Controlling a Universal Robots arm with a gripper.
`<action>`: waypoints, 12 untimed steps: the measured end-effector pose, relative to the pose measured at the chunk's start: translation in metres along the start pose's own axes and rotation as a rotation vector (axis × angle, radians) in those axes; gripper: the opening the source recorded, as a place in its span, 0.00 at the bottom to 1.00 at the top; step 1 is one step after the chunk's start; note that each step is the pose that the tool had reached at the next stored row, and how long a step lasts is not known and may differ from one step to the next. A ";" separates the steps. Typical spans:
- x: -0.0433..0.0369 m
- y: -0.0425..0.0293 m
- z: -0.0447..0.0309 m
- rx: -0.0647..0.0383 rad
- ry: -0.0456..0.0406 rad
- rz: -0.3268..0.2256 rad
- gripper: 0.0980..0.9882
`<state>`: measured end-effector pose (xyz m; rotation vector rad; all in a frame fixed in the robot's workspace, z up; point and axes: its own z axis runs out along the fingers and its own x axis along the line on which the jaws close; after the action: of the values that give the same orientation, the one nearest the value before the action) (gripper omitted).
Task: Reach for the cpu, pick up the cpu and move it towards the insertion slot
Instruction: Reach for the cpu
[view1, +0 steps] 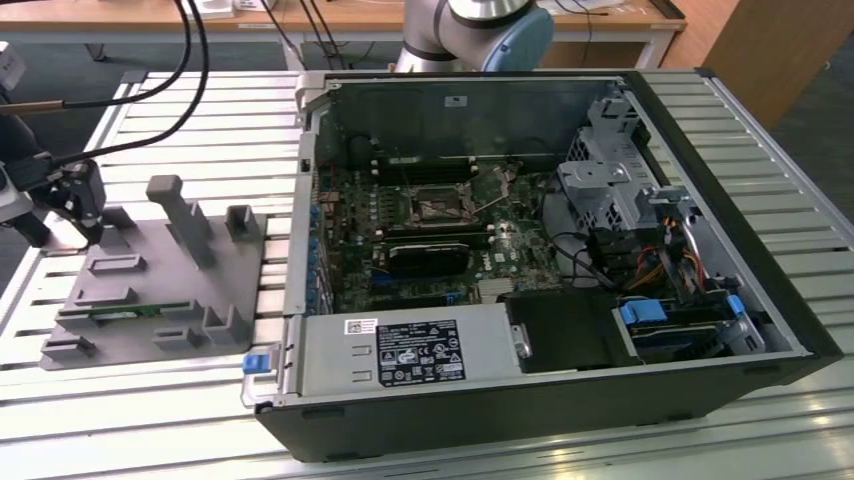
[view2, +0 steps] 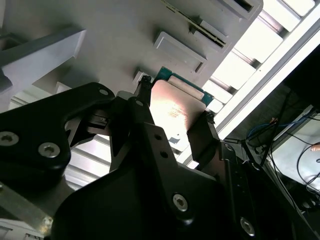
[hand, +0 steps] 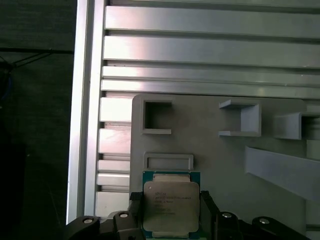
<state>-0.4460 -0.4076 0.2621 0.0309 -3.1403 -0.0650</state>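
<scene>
The slatted aluminium table (view1: 187, 120) carries an open computer case (view1: 790, 300) laid on its side, so the board faces up for access from above. Beside it, on the exterior view's left, lies a grey fixture (view1: 134, 300) whose raised pockets keep loose parts in fixed positions. The insertion slot (view1: 438, 207), a metal-framed socket, sits near the middle of the board, well apart from the gripper (view1: 70, 232), which is over the fixture's far corner. In both wrist views its jaws are closed on two opposite edges of the cpu (hand: 171, 205), lid up; whether the chip has left the fixture cannot be determined. The lid and the case's white-and-black label (view1: 416, 352) carry print; its wording is not recorded.
</scene>
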 end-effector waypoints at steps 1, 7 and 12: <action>0.0000 0.0001 -0.0013 0.000 -0.0001 0.000 0.50; 0.0000 0.0009 -0.0102 0.001 0.0000 0.000 0.50; 0.0000 0.0014 -0.0162 0.001 0.0000 0.000 0.50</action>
<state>-0.4460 -0.4068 0.2783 0.0310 -3.1404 -0.0635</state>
